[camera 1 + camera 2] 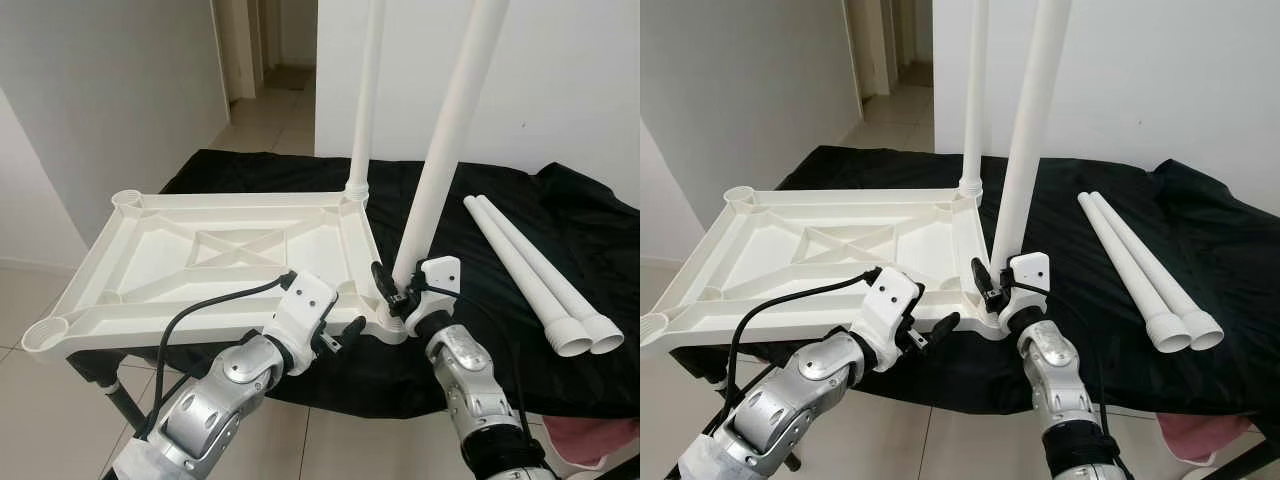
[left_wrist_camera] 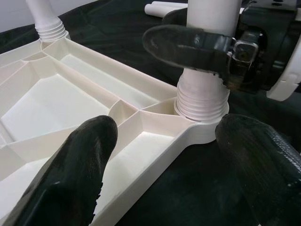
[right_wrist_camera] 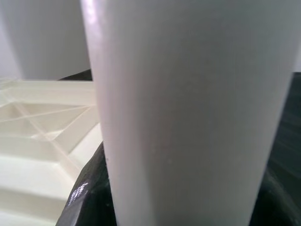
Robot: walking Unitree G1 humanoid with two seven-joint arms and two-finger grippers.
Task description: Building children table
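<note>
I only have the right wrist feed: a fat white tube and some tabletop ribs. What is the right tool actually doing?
Observer: The right tool is shut on the near leg, low down, just above the near right corner socket of the upside-down tabletop.
Operator: Is the leg seated?
Observer: Its ribbed end sits in the socket, and the leg stands upright.
Operator: Left arm?
Observer: The left tool is open at the tabletop's near edge, beside that corner, touching nothing I can see.
Operator: Other legs?
Observer: One far leg stands in the far right socket; two loose legs lie on the black cloth to the right.
</note>
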